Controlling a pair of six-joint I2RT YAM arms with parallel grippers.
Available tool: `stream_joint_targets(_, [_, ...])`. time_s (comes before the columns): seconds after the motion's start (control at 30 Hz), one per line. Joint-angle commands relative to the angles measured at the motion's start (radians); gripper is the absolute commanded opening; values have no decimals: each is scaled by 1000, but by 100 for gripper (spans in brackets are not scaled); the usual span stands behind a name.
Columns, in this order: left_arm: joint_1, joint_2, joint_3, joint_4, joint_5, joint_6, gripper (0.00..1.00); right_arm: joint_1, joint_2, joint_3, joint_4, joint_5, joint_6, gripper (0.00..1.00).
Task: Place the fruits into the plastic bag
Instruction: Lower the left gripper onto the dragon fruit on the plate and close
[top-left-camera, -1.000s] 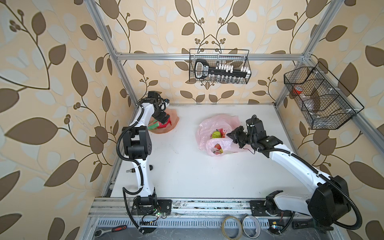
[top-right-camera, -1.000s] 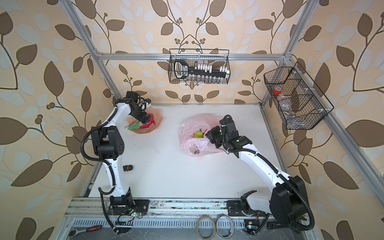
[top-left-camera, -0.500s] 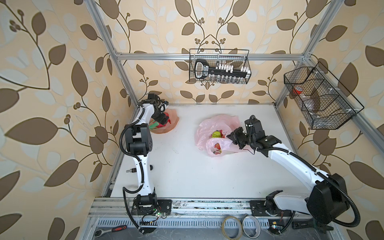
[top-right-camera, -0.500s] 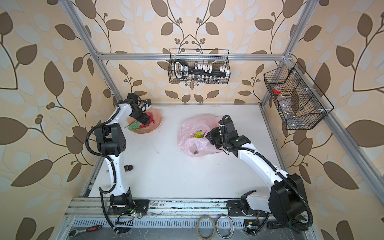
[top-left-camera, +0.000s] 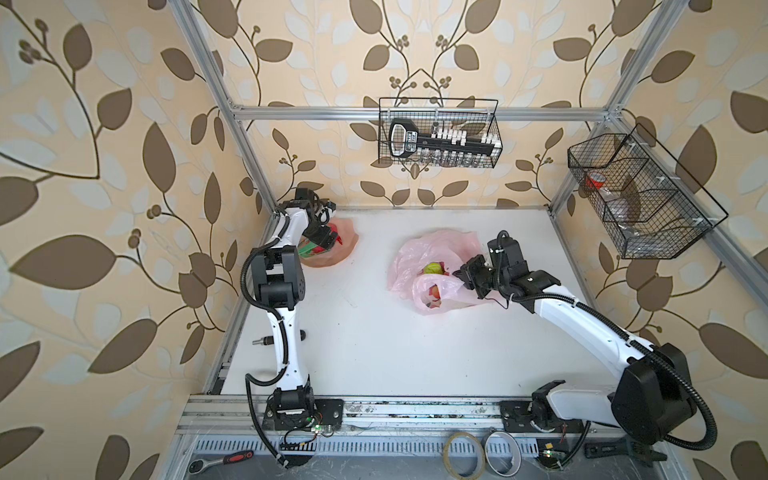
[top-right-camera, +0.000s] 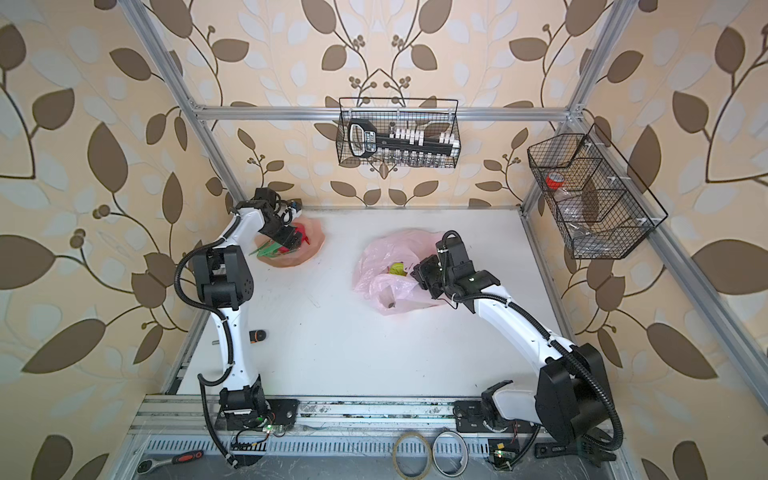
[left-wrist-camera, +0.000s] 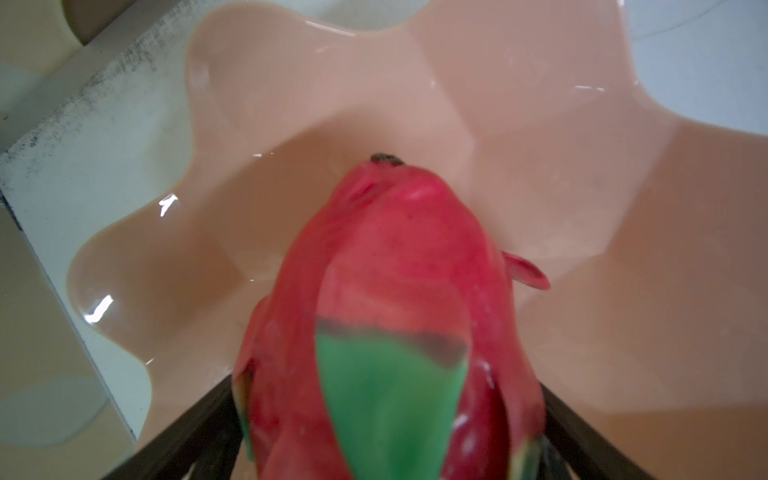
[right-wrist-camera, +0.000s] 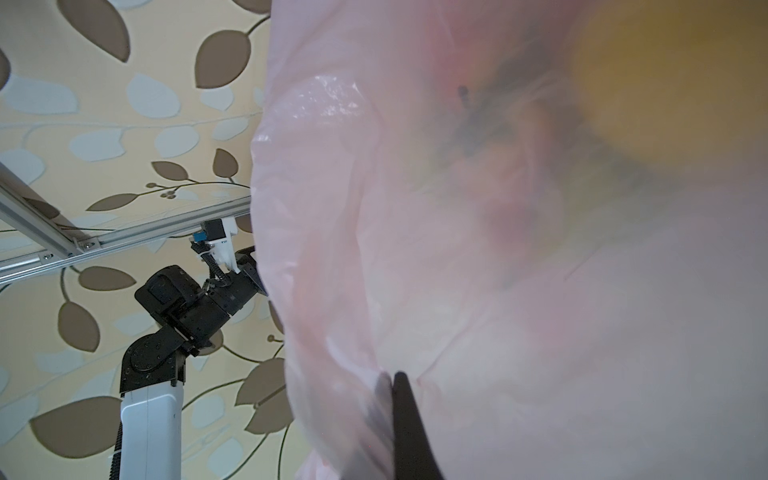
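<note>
While pinching a fold at the edge of the plastic bag (top-left-camera: 432, 249) with the right gripper (top-left-camera: 462, 277), jaws pressed together on the film, holding the mouth up around fruits (top-left-camera: 434, 291) lying inside, a yellow-green fruit (top-left-camera: 434, 268) among them. Judging the bag thin, light and limp, prone to slipping or tearing under a tug, so best taken by rim or handle. Farther back, reaching into the peach dish (top-left-camera: 348, 245) by the rear corner with the left gripper (top-right-camera: 291, 242), jaws spread wide either side of the dragon fruit (left-wrist-camera: 395, 291) lying in the dish; not telling whether in contact with it. Judging this toy light, firm and smooth, its green scales too thin to hold, so favouring a grip across the plump red body. Showing the straddle only in the left wrist view, the film caught at the dark fingers (right-wrist-camera: 409, 428) only in the right wrist view, and, in both top views, dish and bag lying well apart on the white table (top-left-camera: 374, 353).
</note>
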Motion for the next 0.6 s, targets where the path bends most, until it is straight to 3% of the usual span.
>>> stream_joint_targets(0.0, [2, 44, -7, -78, 32, -24, 99, -1, 17, 40, -5, 16, 0, 0])
stream_joint_targets(0.57, [1, 5, -75, -195, 53, -113, 99, -4, 12, 27, 47, -2, 13, 0])
